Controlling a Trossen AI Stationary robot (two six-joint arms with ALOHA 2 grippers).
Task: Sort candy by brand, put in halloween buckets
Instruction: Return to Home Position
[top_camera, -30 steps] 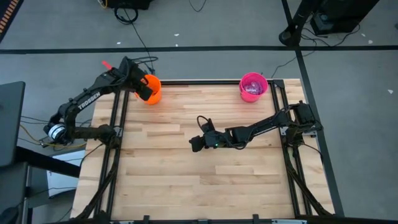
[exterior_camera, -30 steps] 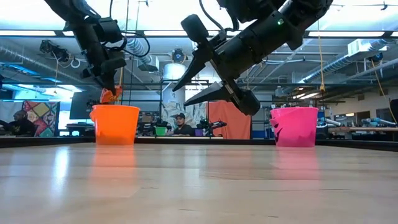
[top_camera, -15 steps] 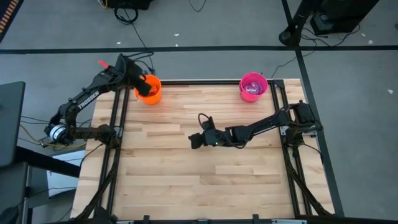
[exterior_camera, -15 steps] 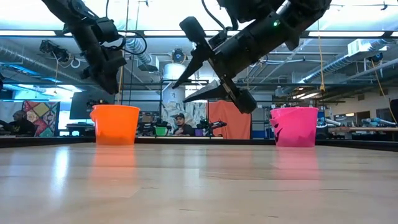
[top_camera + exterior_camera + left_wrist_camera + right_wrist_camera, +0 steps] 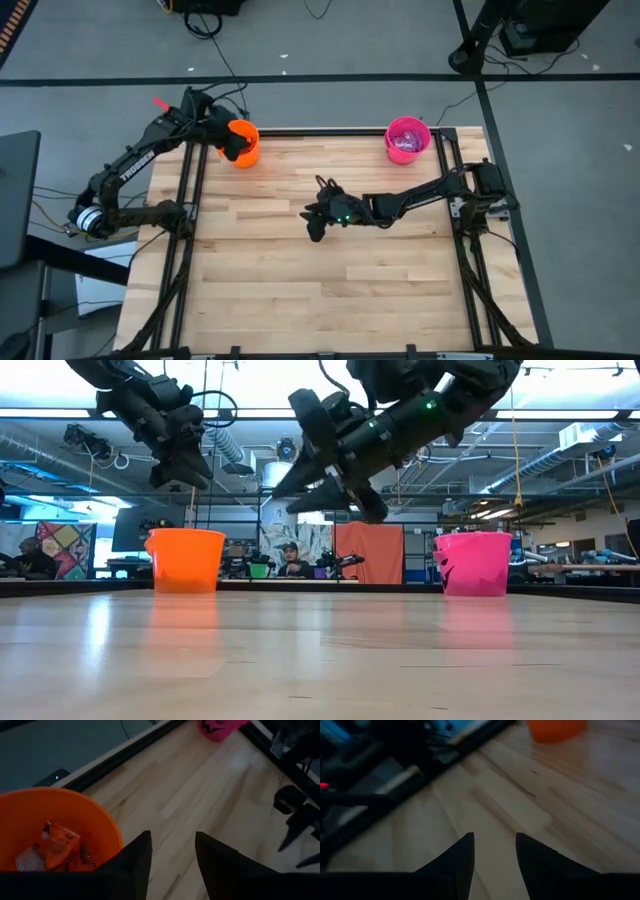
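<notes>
orange bucket (image 5: 250, 146) at table's 11 o'clock, shiny orange candy (image 5: 57, 842) piled inside. pink bucket (image 5: 407, 140) at 1 o'clock. left gripper (image 5: 172, 839) above orange rim, jaws spread, empty. right gripper (image 5: 494, 838) mid-table, jaws spread.

The right tool (image 5: 493, 836) is holding its two dark fingers (image 5: 460, 867) apart, with only bare wood showing in the gap between them. The counter (image 5: 530, 795) is stretching ahead in pale planks, its seams running slantwise. The orange bucket (image 5: 555, 729) is sitting on the counter well ahead of the fingers, with only its lower wall showing. A dark rail (image 5: 395, 775) is running along the counter's edge, and a small red light (image 5: 324, 785) is glowing among dark gear beyond it.
</notes>
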